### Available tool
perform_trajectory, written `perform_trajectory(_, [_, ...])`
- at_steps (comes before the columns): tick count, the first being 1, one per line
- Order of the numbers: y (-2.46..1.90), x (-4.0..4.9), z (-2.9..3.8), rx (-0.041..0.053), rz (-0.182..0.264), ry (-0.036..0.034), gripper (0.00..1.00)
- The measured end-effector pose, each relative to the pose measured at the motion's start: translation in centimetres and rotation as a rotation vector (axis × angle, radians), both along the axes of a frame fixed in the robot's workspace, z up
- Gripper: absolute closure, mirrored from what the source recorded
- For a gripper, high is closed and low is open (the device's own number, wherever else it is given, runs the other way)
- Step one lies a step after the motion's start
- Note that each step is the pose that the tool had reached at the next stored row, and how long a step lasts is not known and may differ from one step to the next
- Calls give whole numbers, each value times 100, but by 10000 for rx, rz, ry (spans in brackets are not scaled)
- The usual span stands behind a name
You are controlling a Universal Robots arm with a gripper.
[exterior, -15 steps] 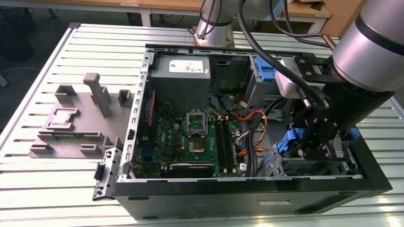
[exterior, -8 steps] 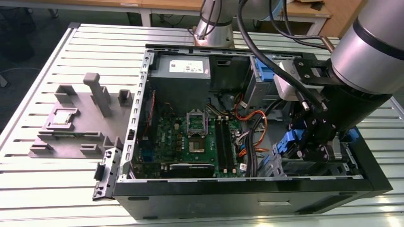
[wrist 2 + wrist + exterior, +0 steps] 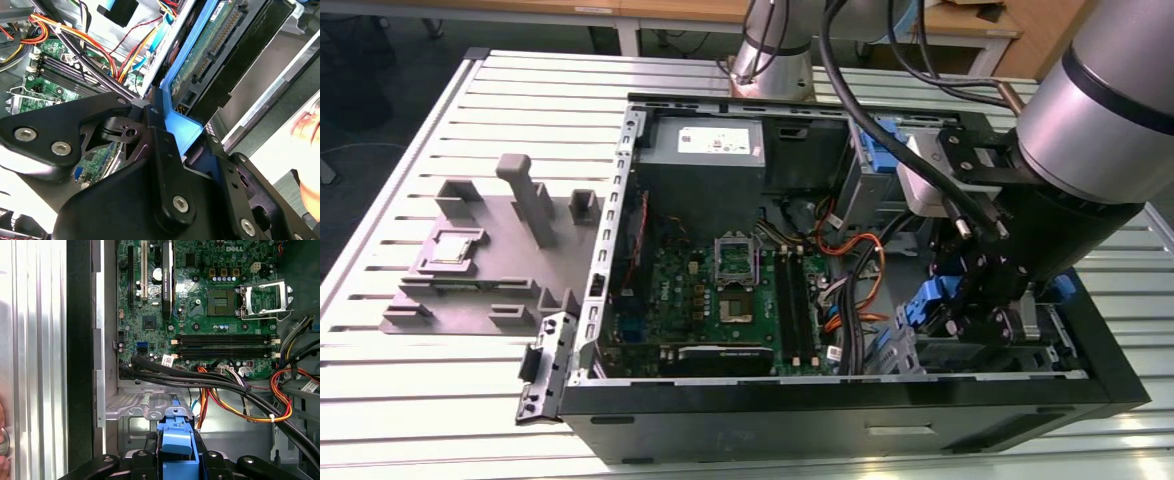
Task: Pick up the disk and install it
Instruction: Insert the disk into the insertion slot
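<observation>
Slatted table (image 3: 400, 400) bears an open case (image 3: 854, 425); pincer (image 3: 182, 132) clamps the disk (image 3: 210, 45), partly cut off.

disk (image 3: 215, 50) partly hidden behind gripper (image 3: 182, 131), far end cut off at edge

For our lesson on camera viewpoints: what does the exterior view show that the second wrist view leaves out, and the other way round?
Exterior view's extras: the grey holder block on the slatted table and the box with a white sticker. Second wrist view's extras: the disk, connector edge showing, and a hand. Shared: the gripper shut on the disk's blue rail, the green circuit board, orange cables.
</observation>
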State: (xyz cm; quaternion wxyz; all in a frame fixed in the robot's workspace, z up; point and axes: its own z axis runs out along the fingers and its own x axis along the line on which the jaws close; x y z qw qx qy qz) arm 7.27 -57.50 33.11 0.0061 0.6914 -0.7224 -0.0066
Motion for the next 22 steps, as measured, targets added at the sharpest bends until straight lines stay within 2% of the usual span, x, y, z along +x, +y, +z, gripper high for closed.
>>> perform_trajectory(9, [0, 0, -1, -2, -1, -1, 63])
perform_trajectory(12, [0, 0, -3, 4, 0, -1, 57])
perform_trajectory(13, [0, 0, -1, -1, 0, -1, 50])
perform_trajectory(17, [0, 0, 0, -2, 0, 0, 50])
perform_trajectory(19, [0, 0, 21, -3, 0, 0, 50])
perform_trajectory(22, [0, 0, 92, -1, 0, 1, 50])
